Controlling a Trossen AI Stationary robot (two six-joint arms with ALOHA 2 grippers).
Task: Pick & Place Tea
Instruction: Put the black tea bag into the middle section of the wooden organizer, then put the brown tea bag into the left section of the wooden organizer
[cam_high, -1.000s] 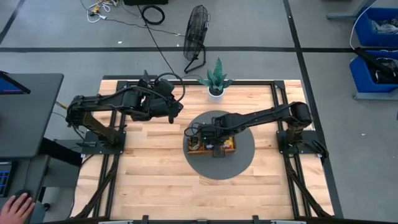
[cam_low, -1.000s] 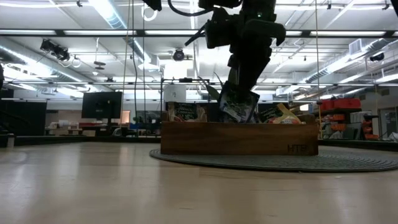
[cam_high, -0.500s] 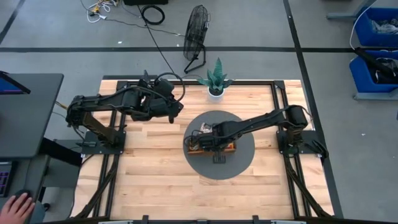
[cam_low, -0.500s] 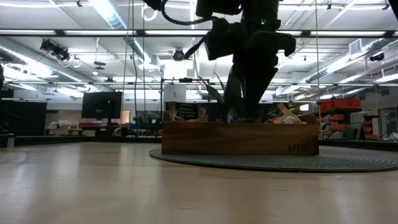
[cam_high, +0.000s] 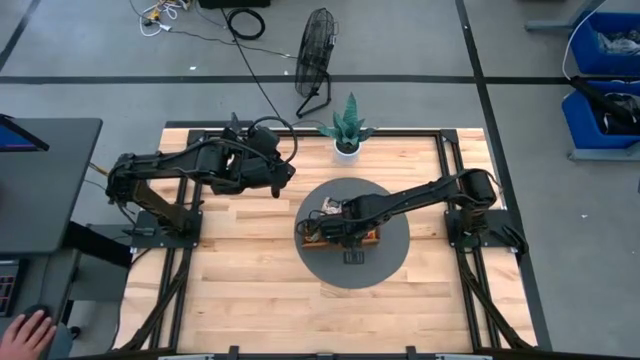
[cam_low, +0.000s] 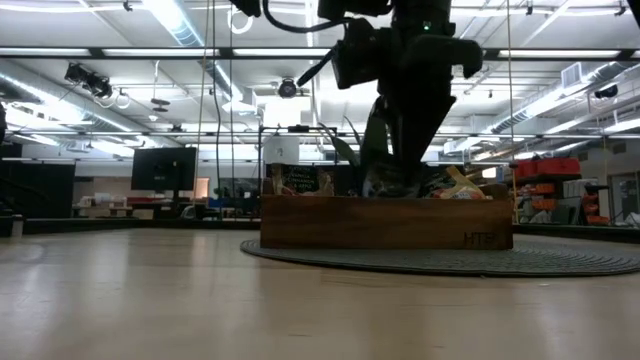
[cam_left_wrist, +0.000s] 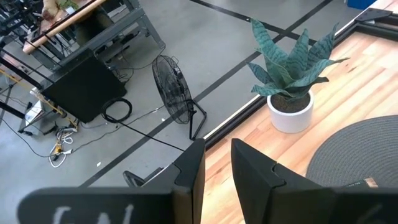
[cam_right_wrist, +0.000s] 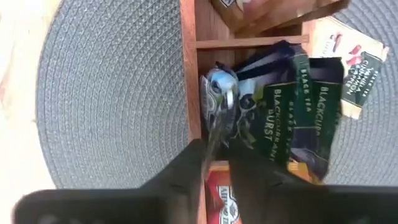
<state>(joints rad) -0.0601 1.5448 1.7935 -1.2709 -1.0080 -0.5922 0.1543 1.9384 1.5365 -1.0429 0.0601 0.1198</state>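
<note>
The wooden tray (cam_high: 372, 238) sits on a round grey mat, with tea sachets in its compartments. My right gripper (cam_right_wrist: 216, 155) points down over the tray's middle compartment (cam_low: 395, 180). Its fingers stand a small gap apart. A blue-and-white tea sachet (cam_right_wrist: 219, 93) stands on edge in that compartment, against the tray's wall, with its upper edge between my fingers. Dark sachets (cam_right_wrist: 292, 106) lie beside it and a red one (cam_right_wrist: 221, 193) in the neighbouring compartment. My left gripper (cam_left_wrist: 217, 162) waits, open and holding nothing, high over the table's far left (cam_high: 285, 172). My right gripper has one finger on either side of the blue-and-white sachet's upper edge (cam_right_wrist: 213, 140), coming from above and pointing down. The sachet stands upright with its lower part in the compartment. Whether the fingers touch it I cannot tell.
The grey mat (cam_high: 390, 262) lies mid-table. A potted plant (cam_high: 347, 125) stands at the far edge, and a fan (cam_high: 317, 50) on the floor beyond it. A person's hand (cam_high: 30, 330) shows at the near left, off the table. Bare wood (cam_high: 240, 280) lies left of the mat.
My right gripper has come down and slightly toward the table's near edge, over the tray. The blue-and-white sachet, which hung from it above the tray's rim, now sits down inside the middle compartment.
</note>
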